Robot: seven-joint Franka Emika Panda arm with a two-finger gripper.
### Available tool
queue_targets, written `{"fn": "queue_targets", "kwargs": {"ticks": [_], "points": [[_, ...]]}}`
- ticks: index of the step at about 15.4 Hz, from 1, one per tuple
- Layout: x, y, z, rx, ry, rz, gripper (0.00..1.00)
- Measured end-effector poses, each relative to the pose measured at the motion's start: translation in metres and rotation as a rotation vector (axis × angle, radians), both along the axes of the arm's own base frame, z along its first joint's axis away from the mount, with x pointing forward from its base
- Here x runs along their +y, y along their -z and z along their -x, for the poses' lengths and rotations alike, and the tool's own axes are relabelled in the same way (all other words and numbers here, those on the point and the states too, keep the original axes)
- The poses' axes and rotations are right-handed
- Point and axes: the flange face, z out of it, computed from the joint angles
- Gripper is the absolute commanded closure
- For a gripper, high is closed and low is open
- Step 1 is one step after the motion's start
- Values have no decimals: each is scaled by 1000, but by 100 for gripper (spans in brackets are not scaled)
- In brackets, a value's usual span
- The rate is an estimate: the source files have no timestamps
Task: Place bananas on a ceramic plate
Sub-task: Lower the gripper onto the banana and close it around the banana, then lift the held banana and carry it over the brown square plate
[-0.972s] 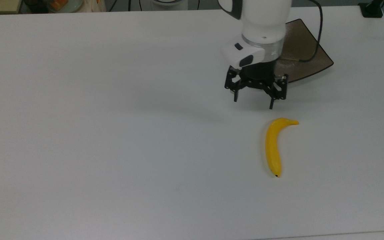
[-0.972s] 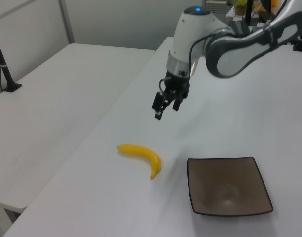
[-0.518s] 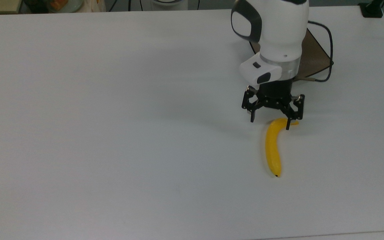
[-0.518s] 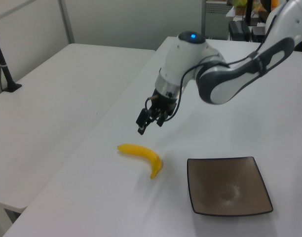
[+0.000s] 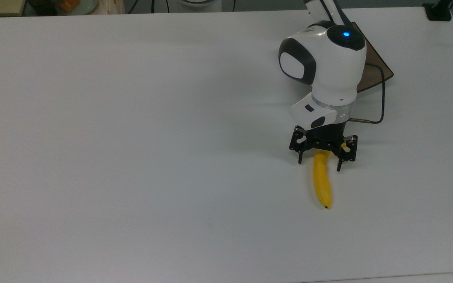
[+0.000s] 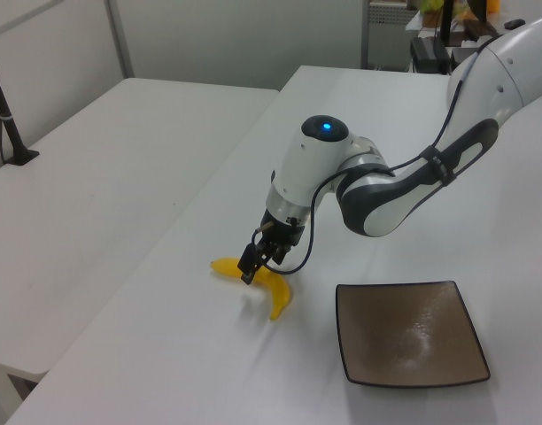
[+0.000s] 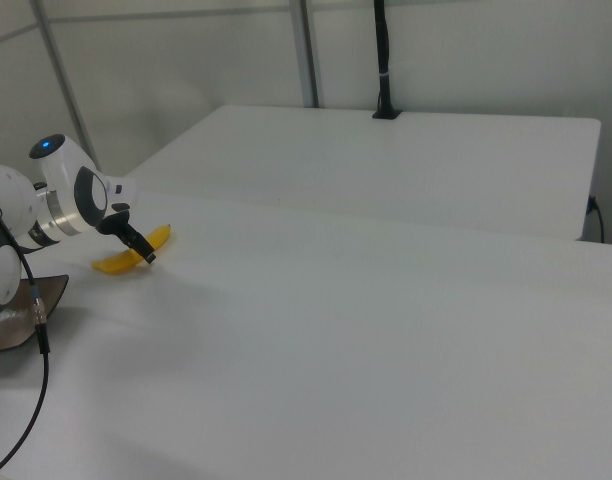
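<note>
The released pincer straddles the banana near the stem end, fingers crosswise to the long axis.

The arm has glossy white rounded shells with dark grey panels at its joints, and a small blue light glows on the top of the wrist. A silver ring sits below the wrist shell. A thin black cable loops beside it. The gripper is black, with 2 slim fingers on an open linkage frame.
</note>
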Motion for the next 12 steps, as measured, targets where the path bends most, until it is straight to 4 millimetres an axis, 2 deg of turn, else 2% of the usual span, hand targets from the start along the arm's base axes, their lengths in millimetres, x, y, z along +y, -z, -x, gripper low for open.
{"fn": "queue_targets", "kwargs": {"ticks": [1,3,8,10,12], "points": [[3,1,2,-7,-14,14,65],[4,6,3,-27,-43,55,77],[-1,4,-1,-35,-40,59,77],[-10,-7,-8,-50,-22,50,77],[-19,-26,-15,-73,-4,36,76]]}}
